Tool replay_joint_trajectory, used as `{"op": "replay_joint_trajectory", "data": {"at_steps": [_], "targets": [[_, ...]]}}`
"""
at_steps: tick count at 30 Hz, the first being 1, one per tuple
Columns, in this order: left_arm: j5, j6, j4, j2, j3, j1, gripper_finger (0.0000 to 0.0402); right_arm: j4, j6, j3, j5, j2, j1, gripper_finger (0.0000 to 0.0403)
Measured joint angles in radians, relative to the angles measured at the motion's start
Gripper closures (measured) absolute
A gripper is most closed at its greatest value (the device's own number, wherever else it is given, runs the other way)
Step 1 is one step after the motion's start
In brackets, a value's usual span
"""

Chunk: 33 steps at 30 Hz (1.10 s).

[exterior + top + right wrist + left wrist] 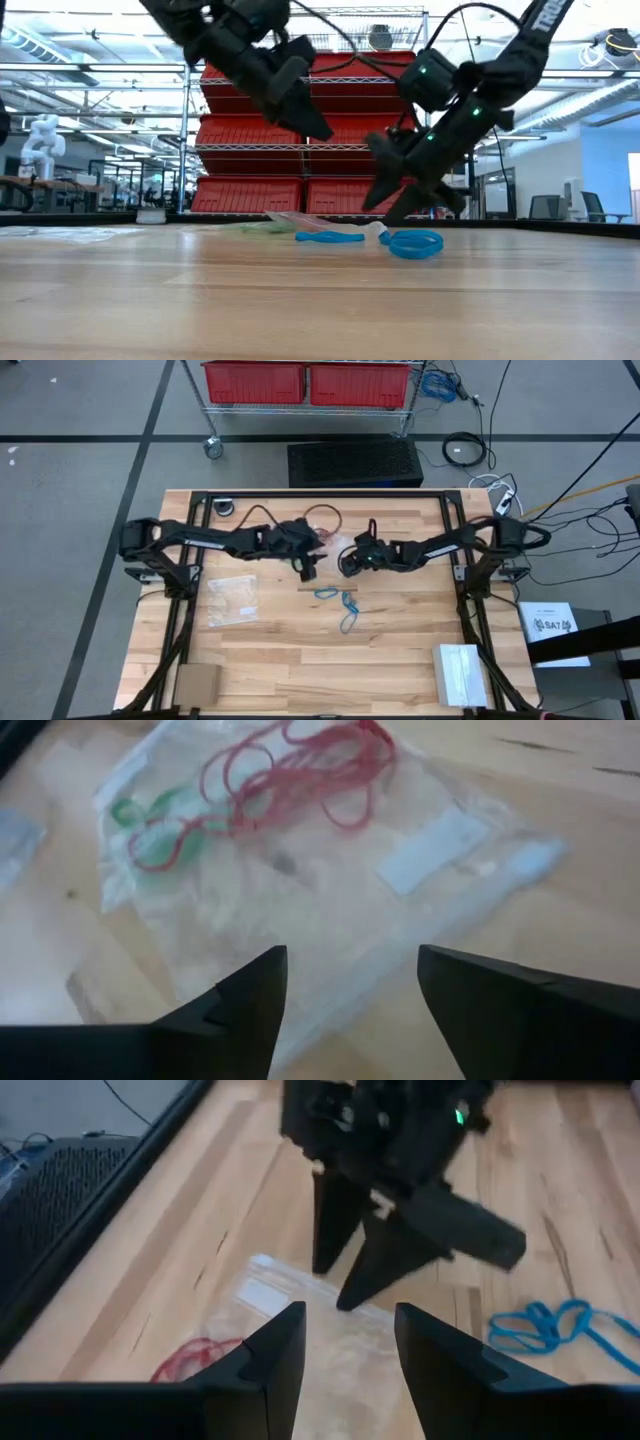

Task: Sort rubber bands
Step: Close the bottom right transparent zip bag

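Pale wood-plank table (pixel 400 650) fills the high view, w/ both dark arms reaching to its middle. Left gripper (pixel 308 569) hangs near centre, fingers pointing to the right; right gripper (pixel 347 560) sits just beside it. Between them, by the far side, a clear plastic zip bag (pixel 325 538) w/ thin red rubber bands (pixel 322 516) at its far end. Thin blue rubber bands (pixel 343 603) lie loose on the wood just nearside of the grippers. A second clear flat bag (pixel 232 600) lies well apart under the left arm. Brown card square (pixel 198 683) and white box (pixel 458 672) sit at the near corners.

Low view: both grippers are above the tabletop, neither touching it. Left gripper (pixel 300 105) higher; right gripper (pixel 392 200) lower, tips close over the zip bag. Red storage bins (pixel 260 130) on a wire rack behind.

Left wrist view: left fingers (pixel 275 1355) are spread, nothing between them. Zip bag (pixel 330 1330) lies flat on wood below; red bands (pixel 190 1358) at one side, blue bands (pixel 550 1325) at the other. Right gripper (pixel 350 1275) shows ahead, its two tips apart, over the bag.

Right wrist view: right fingers (pixel 255 995) spread wide, empty. Bag (pixel 300 890) lies below, red bands (pixel 300 770) and small green rubber bands (pixel 150 825) at its far part; can't tell whether inside or on top.
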Motion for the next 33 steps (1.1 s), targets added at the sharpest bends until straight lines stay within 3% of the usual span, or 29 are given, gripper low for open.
{"op": "replay_joint_trajectory", "data": {"at_steps": [8,13,19,26,33], "targets": [[0.024,-0.068,0.220,-0.070,-0.151,0.050,0.0240,0.012,0.011,0.111,0.007,0.141,-0.045,0.0233],[0.040,-0.081,0.230,-0.092,-0.153,0.068,0.0239,0.007,-0.067,0.184,0.005,0.197,-0.071,0.0295],[0.045,-0.082,0.227,-0.126,-0.153,0.082,0.0240,-0.060,-0.282,0.219,0.007,0.166,-0.080,0.0390],[0.042,-0.106,0.180,-0.185,-0.152,0.143,0.0240,-0.347,-0.515,0.235,0.179,0.047,-0.059,0.0396],[0.109,0.006,0.075,-0.187,-0.152,0.168,0.0240,-0.477,-0.735,0.235,0.190,-0.107,0.026,0.0400]]}}
